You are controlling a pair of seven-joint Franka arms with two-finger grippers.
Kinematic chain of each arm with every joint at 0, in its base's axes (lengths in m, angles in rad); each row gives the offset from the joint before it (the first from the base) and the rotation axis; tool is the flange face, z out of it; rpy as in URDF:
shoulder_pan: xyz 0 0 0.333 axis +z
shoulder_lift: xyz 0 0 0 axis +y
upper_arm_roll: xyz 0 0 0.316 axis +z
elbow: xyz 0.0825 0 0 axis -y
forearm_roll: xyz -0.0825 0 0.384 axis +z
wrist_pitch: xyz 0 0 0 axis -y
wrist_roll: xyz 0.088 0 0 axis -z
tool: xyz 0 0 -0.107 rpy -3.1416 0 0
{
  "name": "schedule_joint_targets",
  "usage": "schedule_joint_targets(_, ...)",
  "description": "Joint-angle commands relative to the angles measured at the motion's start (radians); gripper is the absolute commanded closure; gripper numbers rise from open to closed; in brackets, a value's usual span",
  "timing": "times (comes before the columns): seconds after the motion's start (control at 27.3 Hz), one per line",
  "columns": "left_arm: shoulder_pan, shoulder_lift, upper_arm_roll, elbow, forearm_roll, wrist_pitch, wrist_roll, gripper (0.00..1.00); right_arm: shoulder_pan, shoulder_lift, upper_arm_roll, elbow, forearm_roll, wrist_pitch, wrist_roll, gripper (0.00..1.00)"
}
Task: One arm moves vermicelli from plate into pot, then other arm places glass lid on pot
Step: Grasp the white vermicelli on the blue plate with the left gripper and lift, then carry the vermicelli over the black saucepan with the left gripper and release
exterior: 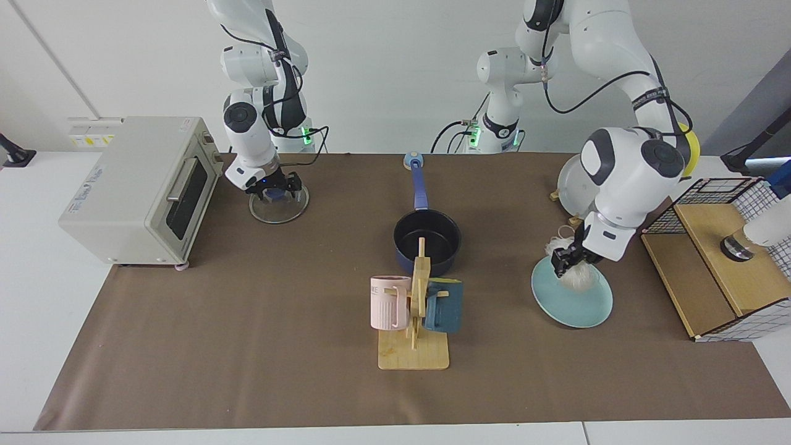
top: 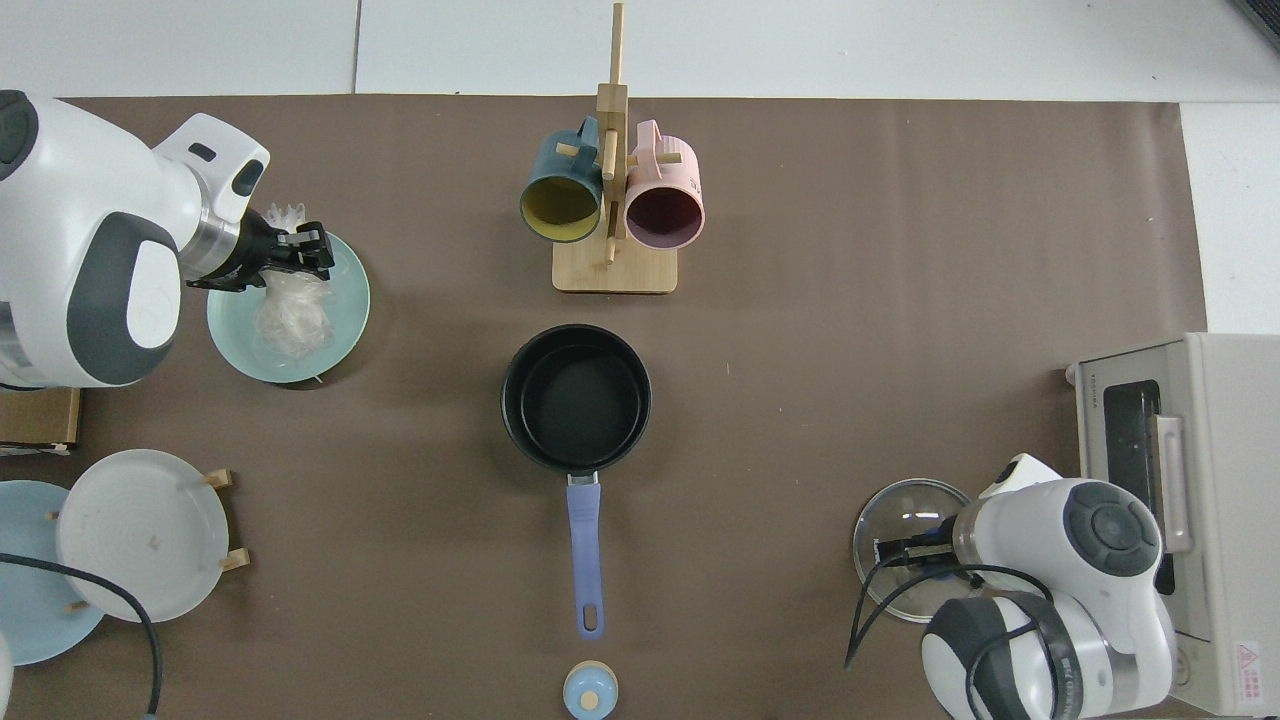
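— Left gripper (exterior: pixel 570 258) is clamping the vermicelli (exterior: pixel 578 276), see? From the facing side its fingers are pinched together on the top of the white bundle, and the threads are hanging down over the far part of the plate (exterior: pixel 575 303).

— Is it clear of the plate?

— Hard to say from here; the lower strands look very close to the teal surface. I'd want it lifted straight up until nothing is trailing, then carried across to the pot (exterior: pixel 427 240), which is sitting well apart with its handle pointing toward the arm bases. A loose bundle like that could shed threads if it's swung fast.

— And the other arm?

— Right gripper (exterior: pixel 272 190) is hanging low over the glass lid (exterior: pixel 279 207) beside the toaster oven (exterior: pixel 139 188), around the blue knob. Whether it's closed on it, I cannot tell. That arm is waiting.

— Now from above?

— Left gripper (top: pixel 300 250) is reaching in sideways from its big white wrist, fingers together on the vermicelli (top: pixel 290 305), which is draping over the plate (top: pixel 345 330). The pot (top: pixel 576 397) is standing empty, below the mug rack (top: pixel 612 215). The drop should be over the pot's middle, low, so strands aren't catching the rim. Right gripper (top: pixel 925 548) is mostly hidden under its own wrist over the glass lid (top: pixel 900 520).
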Motion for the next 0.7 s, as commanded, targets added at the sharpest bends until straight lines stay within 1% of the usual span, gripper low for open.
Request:
schedule_joint_targets(0.0,-0.008,-0.079,-0.115,-0.052,-0.012,-0.033,-0.132,1.00,-0.010,-0.014,0.001,-0.030,-0.010,0.038,0.010,0.51)
schedule_joint_targets(0.07,-0.008,-0.080,-0.173,-0.059,-0.009,-0.030,-0.171,1.00,-0.010,-0.014,0.001,-0.030,-0.010,0.038,0.009,0.63)
schedule_joint_targets(0.15,-0.005,-0.087,-0.222,-0.084,-0.009,-0.015,-0.188,1.00,-0.009,-0.016,0.001,-0.027,-0.010,0.036,0.015,0.78)
schedule_joint_targets(0.26,0.002,-0.123,-0.302,-0.158,-0.009,0.049,-0.217,1.00,-0.009,-0.016,0.001,-0.021,-0.010,0.030,0.013,0.92)
schedule_joint_targets(0.37,-0.001,-0.148,-0.365,-0.241,-0.009,0.153,-0.269,1.00,-0.009,-0.017,0.001,-0.016,-0.010,0.024,0.015,0.98)
schedule_joint_targets(0.44,-0.002,-0.139,-0.390,-0.256,-0.009,0.184,-0.284,1.00,-0.007,-0.023,0.001,-0.013,-0.010,0.019,0.015,0.99)
schedule_joint_targets(0.51,-0.004,-0.125,-0.396,-0.256,-0.009,0.197,-0.286,1.00,-0.007,-0.028,0.001,0.005,-0.008,0.004,0.015,1.00)
schedule_joint_targets(0.59,-0.008,-0.107,-0.397,-0.259,-0.004,0.207,-0.286,1.00,-0.004,-0.028,0.001,0.034,-0.008,-0.036,0.015,1.00)
schedule_joint_targets(0.66,-0.011,-0.091,-0.411,-0.272,-0.001,0.229,-0.294,1.00,-0.004,-0.028,0.001,0.086,-0.008,-0.098,0.015,1.00)
